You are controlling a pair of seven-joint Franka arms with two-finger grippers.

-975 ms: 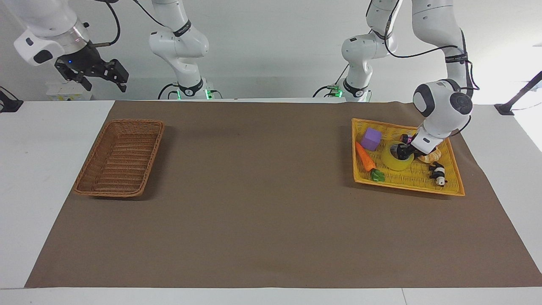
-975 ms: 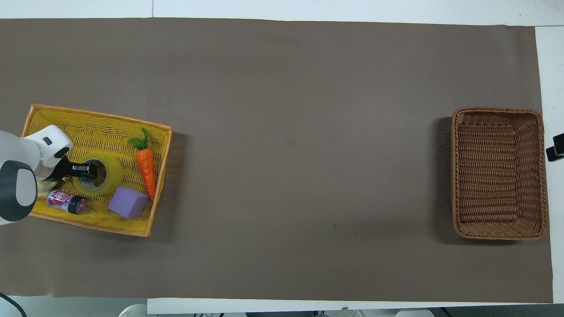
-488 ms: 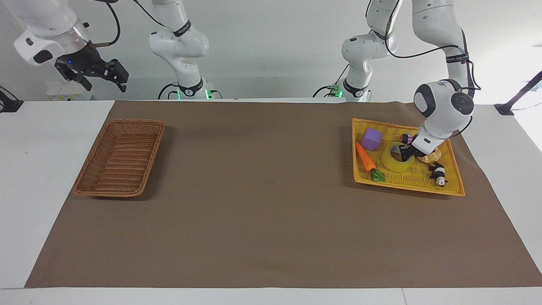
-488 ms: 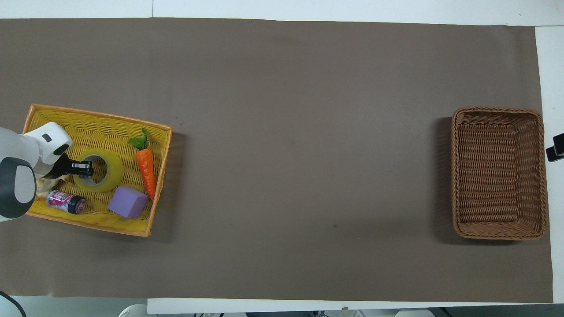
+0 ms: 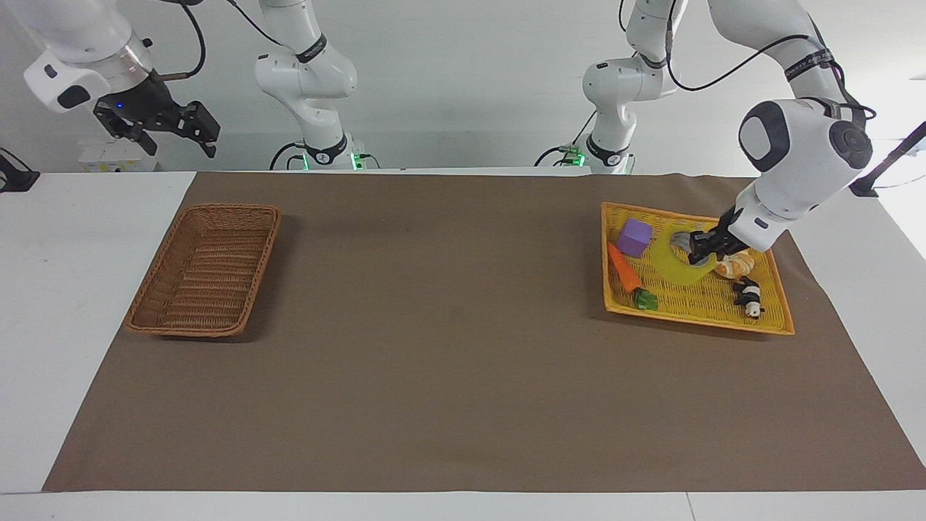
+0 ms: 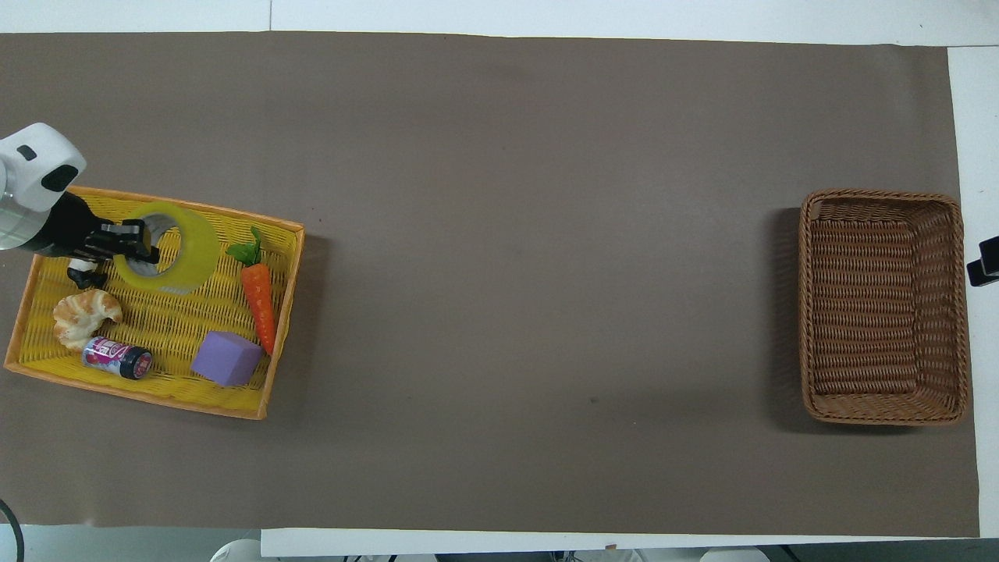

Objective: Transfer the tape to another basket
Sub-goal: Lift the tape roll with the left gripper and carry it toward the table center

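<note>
Item: our left gripper [image 5: 700, 247] fingers pinching translucent yellow tape roll [image 5: 678, 256], raised over yellow wicker basket [image 6: 168, 386]. We still owe carry to brown wicker basket [image 5: 205, 324], 9 o'clock in facing view. Right gripper [image 5: 160, 124] waits above it, fingers spread.

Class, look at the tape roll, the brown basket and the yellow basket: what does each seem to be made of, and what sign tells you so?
Tape: glossy translucent yellow plastic film, since the weave shows through it; pale core, possibly card.
Brown basket: woven wicker or rattan look, matt, with ribbed strands and a darker rim.
Yellow basket: probably woven wicker dyed yellow, judging by its ribbed strands and orange edge.
</note>
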